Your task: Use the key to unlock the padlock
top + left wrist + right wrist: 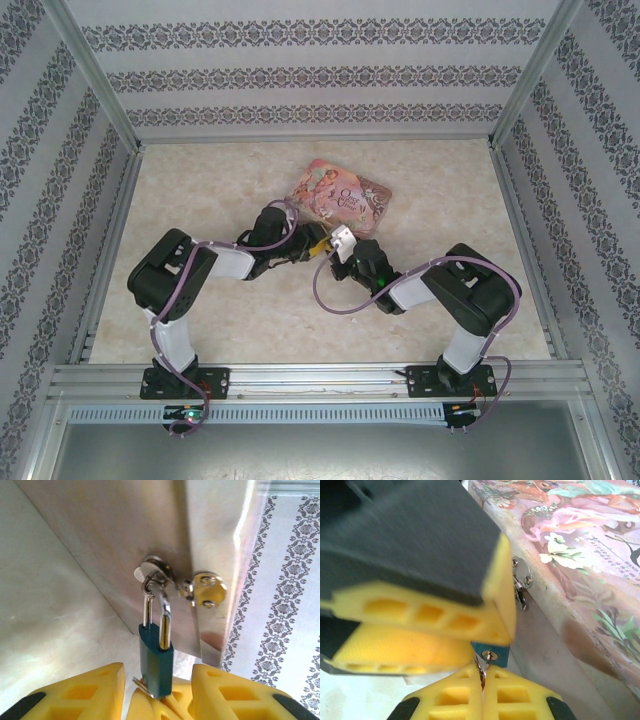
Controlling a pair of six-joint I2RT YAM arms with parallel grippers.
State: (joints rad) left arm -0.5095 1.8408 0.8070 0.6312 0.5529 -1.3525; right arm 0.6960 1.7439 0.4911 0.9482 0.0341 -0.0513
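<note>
The padlock (156,661), blue-bodied with a silver shackle, hangs from the hasp (159,576) on the pink tin's side. My left gripper (159,670) is open, its yellow fingers (80,695) standing on either side of the body with a gap on each side. From below, my right gripper (482,674) is shut on the key (486,664), whose tip sits in the keyhole in the padlock's underside (492,655). A silver bit of the key (141,686) shows under the body. In the top view both grippers, left (305,248) and right (336,248), meet by the tin.
The pink illustrated tin (338,192) lies at the table's middle back; its lid (580,545) and plain side wall (125,525) are close to both grippers. Patterned walls enclose the table on three sides. The left gripper's fingers (420,610) loom over the right's.
</note>
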